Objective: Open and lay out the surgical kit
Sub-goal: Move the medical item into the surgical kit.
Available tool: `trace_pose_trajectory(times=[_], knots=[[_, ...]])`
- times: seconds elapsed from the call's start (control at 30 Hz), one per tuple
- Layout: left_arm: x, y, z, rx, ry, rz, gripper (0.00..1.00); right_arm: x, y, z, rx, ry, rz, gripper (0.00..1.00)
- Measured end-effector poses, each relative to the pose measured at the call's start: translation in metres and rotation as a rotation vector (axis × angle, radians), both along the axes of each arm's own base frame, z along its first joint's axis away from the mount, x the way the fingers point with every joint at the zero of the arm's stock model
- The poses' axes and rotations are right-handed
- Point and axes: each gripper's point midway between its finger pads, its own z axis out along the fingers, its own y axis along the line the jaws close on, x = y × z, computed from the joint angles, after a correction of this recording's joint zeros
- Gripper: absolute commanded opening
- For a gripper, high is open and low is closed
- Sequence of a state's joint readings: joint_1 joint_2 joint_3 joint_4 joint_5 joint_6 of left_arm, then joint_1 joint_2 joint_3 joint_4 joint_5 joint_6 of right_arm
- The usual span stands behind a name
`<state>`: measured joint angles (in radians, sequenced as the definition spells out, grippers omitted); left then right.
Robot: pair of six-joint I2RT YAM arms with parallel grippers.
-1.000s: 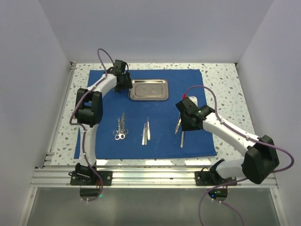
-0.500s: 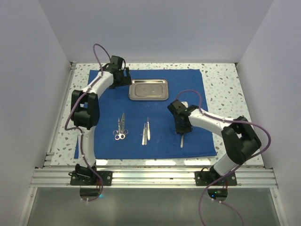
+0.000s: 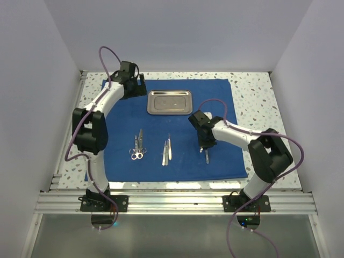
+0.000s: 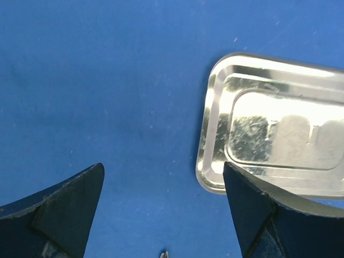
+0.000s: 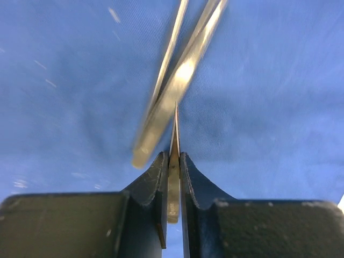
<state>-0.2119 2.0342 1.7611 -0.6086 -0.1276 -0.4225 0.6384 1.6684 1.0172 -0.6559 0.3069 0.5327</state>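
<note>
The royal-blue cloth wrap [image 3: 183, 161] lies spread flat on the table. The steel tray [image 3: 170, 102] sits empty at its back middle and also shows in the left wrist view [image 4: 279, 142]. My left gripper [image 3: 138, 86] hangs open and empty over bare cloth just left of the tray [image 4: 163, 166]. My right gripper [image 3: 203, 141] is shut on a slim silver instrument [image 5: 173, 188], held edge-on between the fingers low over the cloth. A second silver instrument [image 5: 177, 86] shows blurred just in front. Scissors [image 3: 137, 146] and three slim instruments lie in a row at the cloth's middle.
Another slim instrument [image 3: 207, 156] lies on the cloth just below the right gripper. The speckled tabletop [image 3: 258, 102] shows round the cloth. White walls close in on both sides and an aluminium rail [image 3: 172, 201] runs along the near edge.
My right gripper has moved left across the cloth, towards the middle, with the instrument. My left gripper has drawn back and to the left, away from the tray's corner.
</note>
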Motion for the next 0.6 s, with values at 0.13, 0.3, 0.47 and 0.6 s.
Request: trace_pose_trajectory(times=[0.13,0.3,0.47,0.6], knots=[[-0.01,0.003,-0.015,0.009,0.045,0.001,0.95,0.024,0.01,0.016,0.003,-0.06,-0.002,0.0],[-0.013,0.003,-0.017,0.012,0.055,0.0,0.95,0.046,0.018,0.024,-0.016,-0.105,-0.012,0.0],[-0.014,0.005,-0.014,0.021,0.048,-0.011,0.95,0.052,0.017,0.014,-0.057,-0.09,-0.017,0.31],[-0.017,0.006,-0.007,0.028,0.039,-0.013,0.95,0.052,0.015,0.008,-0.076,-0.075,-0.019,0.82]])
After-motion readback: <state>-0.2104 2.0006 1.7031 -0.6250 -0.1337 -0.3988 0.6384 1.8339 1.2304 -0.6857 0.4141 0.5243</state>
